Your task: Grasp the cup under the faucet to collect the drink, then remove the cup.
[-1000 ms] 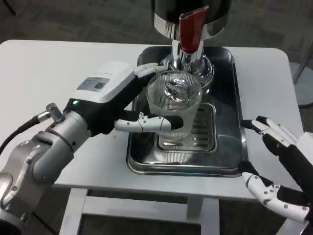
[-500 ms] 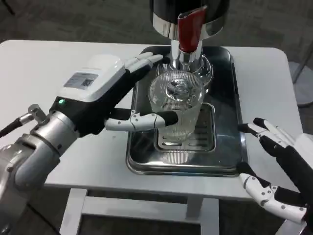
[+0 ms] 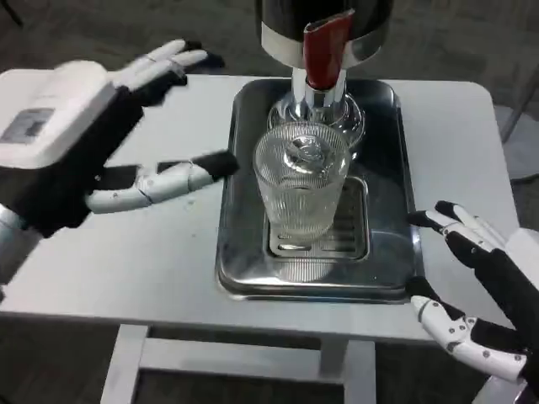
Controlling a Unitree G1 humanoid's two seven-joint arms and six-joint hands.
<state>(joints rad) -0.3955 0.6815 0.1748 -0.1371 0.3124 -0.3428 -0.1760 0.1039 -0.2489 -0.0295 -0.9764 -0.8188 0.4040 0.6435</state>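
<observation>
Head view gives me the white table (image 3: 101, 252) first, then the steel tray (image 3: 404, 168) set on its middle, with a slotted drip grate (image 3: 349, 231) inside it. At the tray's far end I see the dispenser (image 3: 324, 25), its red tap lever (image 3: 324, 50) above the chrome faucet (image 3: 316, 105). My ribbed glass cup (image 3: 301, 189) stands upright on the grate, directly below the faucet. My left hand (image 3: 93, 143) hangs over the table left of the tray, fingers spread, gripping nothing, clear of the cup. My right hand (image 3: 480, 295) hovers above the table's right side, fingers apart, beside the tray rim
</observation>
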